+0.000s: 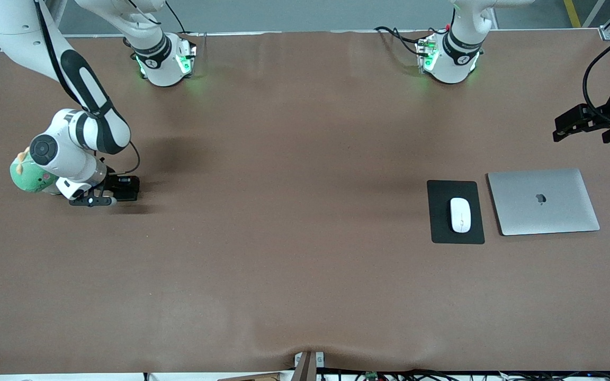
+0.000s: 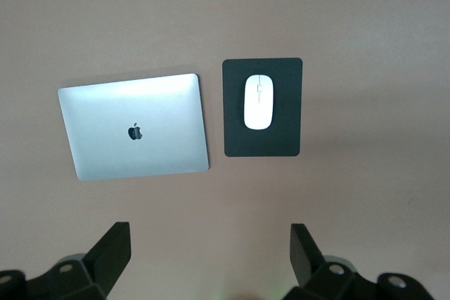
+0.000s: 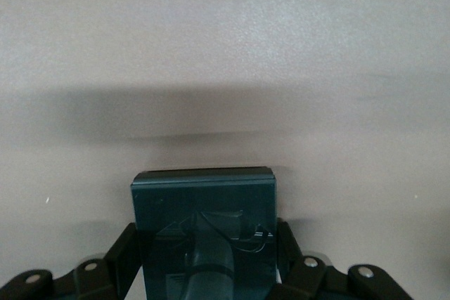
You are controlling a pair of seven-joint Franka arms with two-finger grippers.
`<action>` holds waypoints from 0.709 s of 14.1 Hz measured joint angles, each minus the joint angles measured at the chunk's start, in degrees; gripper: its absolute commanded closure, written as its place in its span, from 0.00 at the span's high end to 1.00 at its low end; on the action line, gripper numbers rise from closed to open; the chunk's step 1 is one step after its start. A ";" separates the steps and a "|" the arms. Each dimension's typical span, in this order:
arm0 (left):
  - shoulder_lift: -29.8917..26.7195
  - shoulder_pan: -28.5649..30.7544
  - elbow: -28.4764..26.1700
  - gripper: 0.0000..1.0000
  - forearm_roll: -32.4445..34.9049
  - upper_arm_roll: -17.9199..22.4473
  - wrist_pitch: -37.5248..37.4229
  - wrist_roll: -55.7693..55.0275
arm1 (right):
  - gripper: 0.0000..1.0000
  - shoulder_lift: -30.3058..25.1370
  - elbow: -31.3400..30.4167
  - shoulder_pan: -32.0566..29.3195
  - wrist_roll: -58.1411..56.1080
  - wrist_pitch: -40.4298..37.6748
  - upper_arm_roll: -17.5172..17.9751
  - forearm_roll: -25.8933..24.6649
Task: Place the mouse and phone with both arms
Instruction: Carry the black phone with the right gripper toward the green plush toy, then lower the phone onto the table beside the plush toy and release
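Note:
The white mouse [image 1: 460, 214] [image 2: 258, 101] lies on a black mouse pad [image 1: 455, 233] [image 2: 262, 144] toward the left arm's end of the table. My left gripper [image 1: 567, 127] [image 2: 209, 251] hangs open in the air at that end, with nothing between its fingers; its wrist view looks down on the mouse and pad. The black phone [image 1: 128, 187] [image 3: 203, 216] is clamped by its sides in my right gripper [image 1: 117, 191] [image 3: 204, 244], low over the table at the right arm's end.
A closed silver laptop [image 1: 543, 201] [image 2: 135, 126] lies beside the mouse pad, toward the left arm's end. A green plush toy [image 1: 28, 175] sits by the right arm's wrist. Brown tabletop [image 1: 294, 211] stretches between the two ends.

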 measured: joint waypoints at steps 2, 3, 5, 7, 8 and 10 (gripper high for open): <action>0.00 0.00 0.01 1.00 0.00 0.00 0.00 0.00 | 0.99 -0.06 0.00 0.03 2.57 -0.30 0.09 0.00; 0.00 0.00 0.01 1.00 0.00 0.00 0.00 0.00 | 1.00 -0.07 0.00 0.04 3.10 -0.36 0.11 0.00; 0.00 0.00 0.02 1.00 0.00 0.00 0.00 0.00 | 1.00 -0.02 0.16 0.04 3.38 -0.63 0.11 0.00; 0.00 0.00 0.09 1.00 0.00 0.00 0.00 0.00 | 1.00 -0.03 2.18 0.05 3.38 -4.36 0.11 0.00; 0.00 0.00 0.13 1.00 0.00 0.00 0.00 0.00 | 1.00 -0.06 4.43 0.07 3.38 -8.01 0.11 0.00; 0.00 0.00 0.17 1.00 0.00 0.00 0.00 0.00 | 1.00 -0.21 11.24 0.23 3.38 -18.33 0.14 0.00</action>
